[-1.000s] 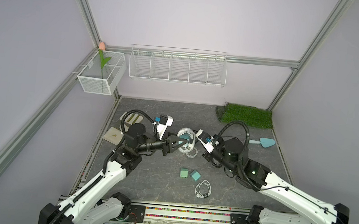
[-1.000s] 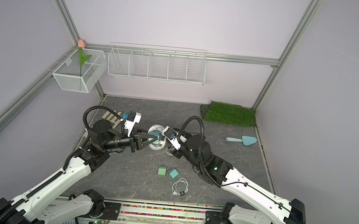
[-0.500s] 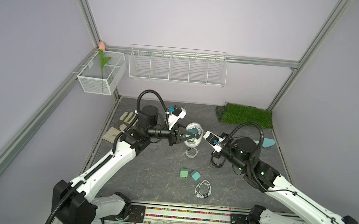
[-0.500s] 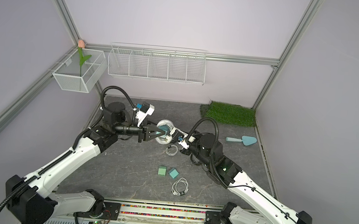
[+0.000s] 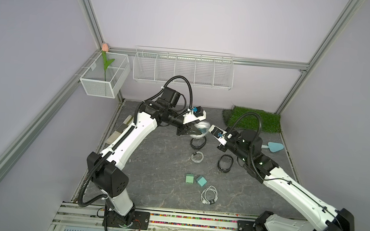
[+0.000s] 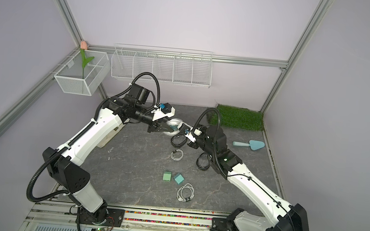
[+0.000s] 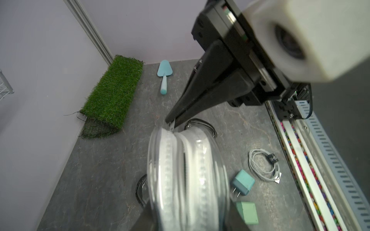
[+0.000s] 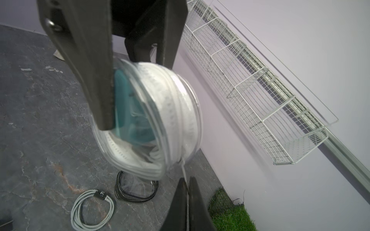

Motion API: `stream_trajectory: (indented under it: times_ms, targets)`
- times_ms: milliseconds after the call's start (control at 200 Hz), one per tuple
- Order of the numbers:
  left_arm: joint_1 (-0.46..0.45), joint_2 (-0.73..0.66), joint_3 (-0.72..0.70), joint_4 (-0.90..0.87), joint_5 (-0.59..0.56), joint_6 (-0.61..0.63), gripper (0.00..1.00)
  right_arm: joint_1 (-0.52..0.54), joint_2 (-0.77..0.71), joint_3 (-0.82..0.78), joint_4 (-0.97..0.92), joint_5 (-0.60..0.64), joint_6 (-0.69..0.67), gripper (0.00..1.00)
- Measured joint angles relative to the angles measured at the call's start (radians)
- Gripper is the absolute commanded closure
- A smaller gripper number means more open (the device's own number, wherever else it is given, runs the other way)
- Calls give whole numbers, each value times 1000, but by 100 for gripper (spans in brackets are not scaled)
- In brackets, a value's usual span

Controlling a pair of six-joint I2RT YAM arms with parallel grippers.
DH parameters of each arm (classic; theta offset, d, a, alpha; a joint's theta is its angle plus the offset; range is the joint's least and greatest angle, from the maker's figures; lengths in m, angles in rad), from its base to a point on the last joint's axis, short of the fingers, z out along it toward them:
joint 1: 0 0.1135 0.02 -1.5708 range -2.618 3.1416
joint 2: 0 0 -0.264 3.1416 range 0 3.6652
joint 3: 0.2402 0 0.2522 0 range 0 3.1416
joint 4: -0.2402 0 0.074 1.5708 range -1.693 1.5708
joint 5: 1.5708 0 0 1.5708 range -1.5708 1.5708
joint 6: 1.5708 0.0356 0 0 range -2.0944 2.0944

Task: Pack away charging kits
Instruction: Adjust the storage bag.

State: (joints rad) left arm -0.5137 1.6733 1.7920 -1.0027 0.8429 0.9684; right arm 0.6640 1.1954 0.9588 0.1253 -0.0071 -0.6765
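Just above the black-rimmed case (image 5: 198,143), the part-open left tool (image 5: 193,132) clamped the light, squashy-looking pouch (image 8: 160,120) holding a teal charger (image 8: 132,112), while the right tool (image 7: 171,122) pinched tight on its slim zipper tab (image 8: 183,166).

A round zip case (image 5: 202,129) hung between the left gripper (image 5: 195,133) and the right gripper (image 7: 171,122), which pinched its zip pull (image 7: 172,126); inside lay what seemed a charger block (image 8: 134,112). Under it sat a ring case (image 5: 198,143), a coiled cable (image 5: 197,156) just before that, and a second ring case (image 5: 225,163) to the right. Nearer the front, the left charger block (image 5: 189,178) lay beside the right charger block (image 5: 201,181), a second coiled cable (image 5: 209,194) before them. The trowel (image 5: 273,147) lay before the grass mat (image 5: 256,119), back right.
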Motion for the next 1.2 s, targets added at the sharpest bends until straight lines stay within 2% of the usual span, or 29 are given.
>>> stream_trajectory:
  times_ms: [185, 340, 730, 1005, 1200]
  targets:
    - [2, -43, -24, -11, -50, 121, 100, -10, 14, 13, 8, -85, -51, 93]
    - [2, 23, 137, -154, -77, 182, 100, -19, 30, 49, 13, -125, -95, 93]
    - [6, 241, 389, -422, -86, 214, 100, -34, 40, 80, -49, -177, -130, 93]
    - [-23, 292, 477, -486, -142, 223, 100, -28, 60, 101, -74, -184, -163, 93]
    - [-28, 334, 523, -487, -154, 223, 100, -64, 77, 116, -77, -212, -166, 93]
